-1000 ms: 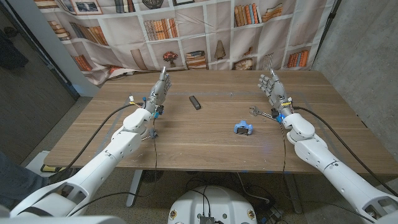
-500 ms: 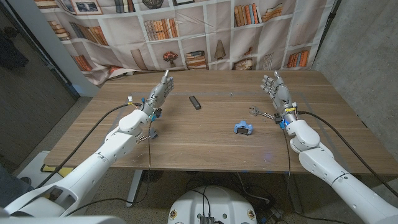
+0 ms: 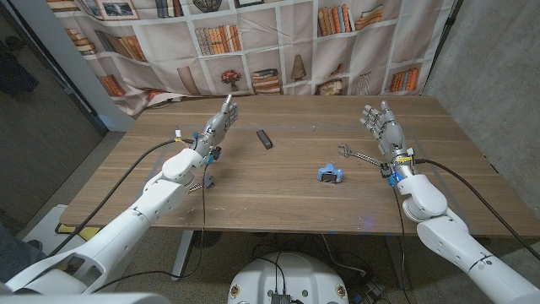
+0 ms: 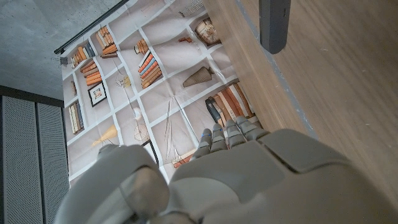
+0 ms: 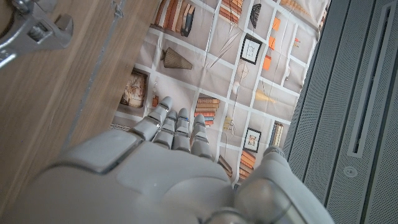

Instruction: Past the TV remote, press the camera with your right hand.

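Observation:
A small blue and grey camera (image 3: 331,175) lies on the wooden table (image 3: 278,190) near its middle. The dark TV remote (image 3: 264,138) lies further back and to the left; its end shows as a dark bar (image 4: 274,25) in the left wrist view. My right hand (image 3: 384,128) is raised open, fingers up, to the right of the camera and apart from it. My left hand (image 3: 219,122) is also raised open, fingers up, left of the remote. Both wrist views look along the palms of my left hand (image 4: 230,174) and right hand (image 5: 161,168).
A metal wrench (image 3: 361,155) lies on the table between the camera and my right hand; its jaw end (image 5: 31,31) appears in the right wrist view. A bookshelf-print curtain (image 3: 253,42) hangs behind the table. Cables run along both arms.
My right hand has drifted to the right and slightly towards me, away from the camera. The left hand has shifted a little. Camera, remote and wrench have stayed in place.

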`<state>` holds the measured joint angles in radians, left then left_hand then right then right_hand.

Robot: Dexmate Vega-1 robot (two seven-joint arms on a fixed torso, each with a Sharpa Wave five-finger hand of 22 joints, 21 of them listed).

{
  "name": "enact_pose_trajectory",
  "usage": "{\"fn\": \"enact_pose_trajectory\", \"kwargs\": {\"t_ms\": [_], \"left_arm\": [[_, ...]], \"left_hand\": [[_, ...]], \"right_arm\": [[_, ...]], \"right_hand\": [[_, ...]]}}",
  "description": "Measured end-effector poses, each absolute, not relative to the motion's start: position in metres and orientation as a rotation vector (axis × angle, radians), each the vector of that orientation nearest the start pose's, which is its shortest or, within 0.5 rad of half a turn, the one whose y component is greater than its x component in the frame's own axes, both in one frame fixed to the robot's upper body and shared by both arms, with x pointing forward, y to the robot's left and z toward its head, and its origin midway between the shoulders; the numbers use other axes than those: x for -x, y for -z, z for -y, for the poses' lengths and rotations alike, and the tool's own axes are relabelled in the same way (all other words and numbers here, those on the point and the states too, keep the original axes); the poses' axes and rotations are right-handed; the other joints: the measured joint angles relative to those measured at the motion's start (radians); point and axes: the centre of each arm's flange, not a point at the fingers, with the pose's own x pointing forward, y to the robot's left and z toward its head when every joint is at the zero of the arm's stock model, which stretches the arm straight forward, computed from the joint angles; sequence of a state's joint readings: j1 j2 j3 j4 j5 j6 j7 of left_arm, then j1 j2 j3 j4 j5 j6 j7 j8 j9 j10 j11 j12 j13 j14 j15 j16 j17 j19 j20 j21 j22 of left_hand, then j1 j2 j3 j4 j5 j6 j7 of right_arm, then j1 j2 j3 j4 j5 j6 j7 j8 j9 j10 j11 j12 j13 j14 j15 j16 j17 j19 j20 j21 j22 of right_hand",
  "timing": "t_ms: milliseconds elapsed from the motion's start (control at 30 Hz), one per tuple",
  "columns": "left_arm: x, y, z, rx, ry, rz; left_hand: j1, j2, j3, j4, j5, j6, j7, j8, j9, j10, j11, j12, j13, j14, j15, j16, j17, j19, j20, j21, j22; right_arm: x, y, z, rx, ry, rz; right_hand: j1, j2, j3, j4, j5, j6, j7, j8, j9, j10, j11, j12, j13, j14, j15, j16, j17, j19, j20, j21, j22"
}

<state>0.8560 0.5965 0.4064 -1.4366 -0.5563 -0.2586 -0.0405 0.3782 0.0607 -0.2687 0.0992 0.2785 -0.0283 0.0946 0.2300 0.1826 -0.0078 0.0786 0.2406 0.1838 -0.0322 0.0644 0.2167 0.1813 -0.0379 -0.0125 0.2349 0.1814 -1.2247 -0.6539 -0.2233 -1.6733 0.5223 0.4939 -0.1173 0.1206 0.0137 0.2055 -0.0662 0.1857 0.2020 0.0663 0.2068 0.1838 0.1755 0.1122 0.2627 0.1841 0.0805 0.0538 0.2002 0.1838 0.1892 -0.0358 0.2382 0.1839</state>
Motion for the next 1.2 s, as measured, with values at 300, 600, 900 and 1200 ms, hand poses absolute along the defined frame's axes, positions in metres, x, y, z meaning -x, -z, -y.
{"fn": "enact_pose_trajectory", "kwargs": {"t_ms": [300,600,900,1200], "left_arm": [[-0.625,0.005,-0.264,-0.143,0.280,0.626],[-0.622,0.007,-0.261,-0.141,0.267,0.618],[-0.618,0.011,-0.256,-0.144,0.268,0.609],[-0.610,0.011,-0.251,-0.163,0.260,0.609]], "left_hand": [[-0.007,0.011,0.000,0.000,0.000,0.003,-0.004,0.000,0.002,0.000,0.000,-0.005,0.000,0.000,0.000,-0.006,0.001,-0.020,-0.005,-0.007,0.000],[-0.007,0.011,0.000,0.000,0.000,0.007,0.000,-0.006,0.002,0.008,-0.003,-0.005,0.000,0.011,0.000,-0.006,0.003,-0.014,-0.011,-0.007,0.000],[0.006,0.003,0.000,0.000,0.000,0.012,-0.005,-0.006,0.001,0.009,-0.002,-0.005,0.000,0.011,0.000,-0.006,0.003,-0.009,-0.005,-0.007,0.000],[-0.003,0.012,0.000,0.000,0.000,0.016,-0.009,-0.006,0.001,0.017,-0.010,-0.005,0.000,0.022,-0.011,-0.010,0.003,-0.009,-0.005,-0.007,0.000]], "right_arm": [[-0.519,0.065,0.319,0.097,-0.156,0.797],[-0.506,0.072,0.324,0.121,-0.158,0.788],[-0.492,0.077,0.332,0.140,-0.148,0.782],[-0.478,0.080,0.341,0.167,-0.096,0.792]], "right_hand": [[-0.006,-0.006,-0.007,0.001,0.000,0.013,-0.002,0.000,0.000,0.010,0.001,0.000,0.000,0.008,0.003,0.000,0.000,0.003,-0.003,0.000,0.000],[-0.005,-0.005,-0.007,0.001,0.000,0.029,-0.004,0.004,0.000,0.036,-0.001,0.004,0.000,0.036,0.000,0.000,0.000,0.025,-0.004,0.006,0.000],[-0.005,-0.005,-0.007,0.001,0.000,0.032,-0.007,0.004,0.000,0.056,-0.009,0.008,0.000,0.060,-0.004,0.008,0.000,0.047,0.000,0.012,0.000],[-0.005,-0.005,-0.021,-0.013,0.000,0.151,-0.047,0.015,0.000,0.226,-0.086,0.026,-0.003,0.324,-0.075,0.036,0.000,0.362,-0.014,0.111,0.005]]}}
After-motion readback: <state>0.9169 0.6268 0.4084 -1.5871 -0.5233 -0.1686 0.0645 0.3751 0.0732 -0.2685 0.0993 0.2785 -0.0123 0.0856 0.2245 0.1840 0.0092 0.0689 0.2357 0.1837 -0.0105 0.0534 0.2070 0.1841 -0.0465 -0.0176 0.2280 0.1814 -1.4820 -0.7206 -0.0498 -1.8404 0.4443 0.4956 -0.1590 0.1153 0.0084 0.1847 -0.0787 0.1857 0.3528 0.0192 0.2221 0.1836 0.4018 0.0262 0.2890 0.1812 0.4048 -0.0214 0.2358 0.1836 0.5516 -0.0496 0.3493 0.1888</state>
